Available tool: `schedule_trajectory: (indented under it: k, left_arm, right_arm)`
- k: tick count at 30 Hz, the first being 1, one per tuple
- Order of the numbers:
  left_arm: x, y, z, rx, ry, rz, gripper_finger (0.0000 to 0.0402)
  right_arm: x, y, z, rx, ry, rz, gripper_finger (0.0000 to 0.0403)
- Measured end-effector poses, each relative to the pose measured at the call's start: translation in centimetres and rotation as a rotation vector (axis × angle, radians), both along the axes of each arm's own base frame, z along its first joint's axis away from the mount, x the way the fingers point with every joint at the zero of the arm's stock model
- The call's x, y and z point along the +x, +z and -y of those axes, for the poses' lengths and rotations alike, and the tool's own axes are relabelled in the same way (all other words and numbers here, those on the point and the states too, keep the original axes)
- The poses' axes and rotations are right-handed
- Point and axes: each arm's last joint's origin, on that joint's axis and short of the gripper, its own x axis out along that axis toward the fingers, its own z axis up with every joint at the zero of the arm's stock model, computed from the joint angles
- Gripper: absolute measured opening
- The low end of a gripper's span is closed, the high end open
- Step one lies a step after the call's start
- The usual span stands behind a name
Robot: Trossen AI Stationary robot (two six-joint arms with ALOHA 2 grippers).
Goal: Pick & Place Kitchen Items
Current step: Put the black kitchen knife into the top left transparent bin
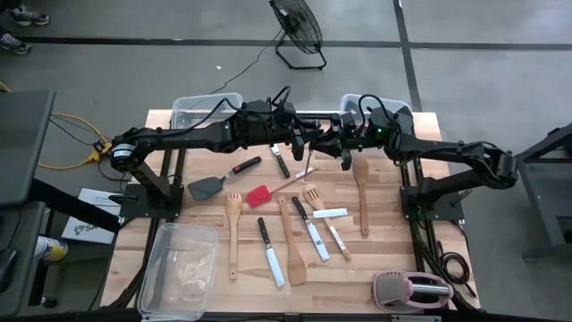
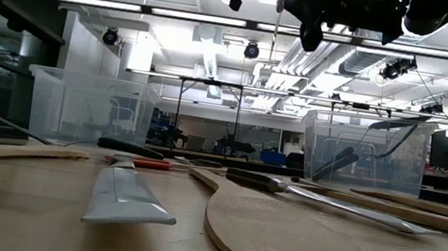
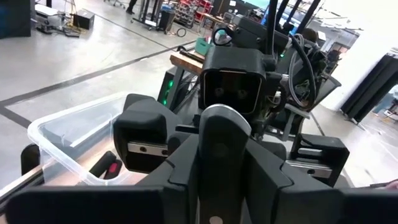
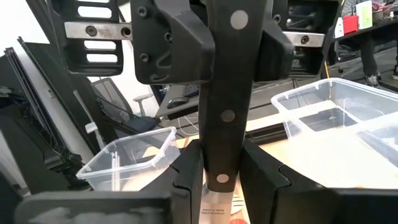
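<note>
Knife, one, is hanging above the desk's far edge between two clear bins; right claw and left claw are both gripping its black handle. One red spatula is lying nearer.

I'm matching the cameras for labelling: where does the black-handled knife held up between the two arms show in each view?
High view: black-handled knife at back centre, where the two arms meet.
Low view: top centre, seemingly the thin strip hanging below the arms.
Left wrist view: handle upright, centre.
Right wrist view: riveted handle upright, centre.
Shared landmark: clear bins at the table's back.
</note>
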Motion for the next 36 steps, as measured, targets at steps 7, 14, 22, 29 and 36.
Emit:
schedule_trajectory:
  k: [7,14,22,29,36]
  left_arm:
    - [0.0,0.0,0.0,0.016,-0.005,-0.004,0.0083]
    - [-0.2,-0.3,-0.1,0.042,0.042,-0.046,0.0082]
    - [-2.6,1.0,-0.4,0.119,0.313,-0.133,0.0082]
    - [-5.8,2.5,-0.8,0.139,0.713,-0.201,0.0082]
    - [-9.5,3.8,-1.5,0.095,1.034,-0.201,0.0082]
  right_arm:
    - [0.0,-0.1,0.0,0.027,-0.006,-0.009,0.01]
    - [-0.2,0.0,0.4,0.111,0.006,-0.022,0.0202]
    - [-1.4,0.2,1.0,0.137,-0.042,-0.067,0.0218]
    - [-1.9,0.0,1.3,0.161,-0.069,-0.109,0.0217]
    - [-1.9,-0.6,1.3,0.186,-0.11,-0.166,0.0217]
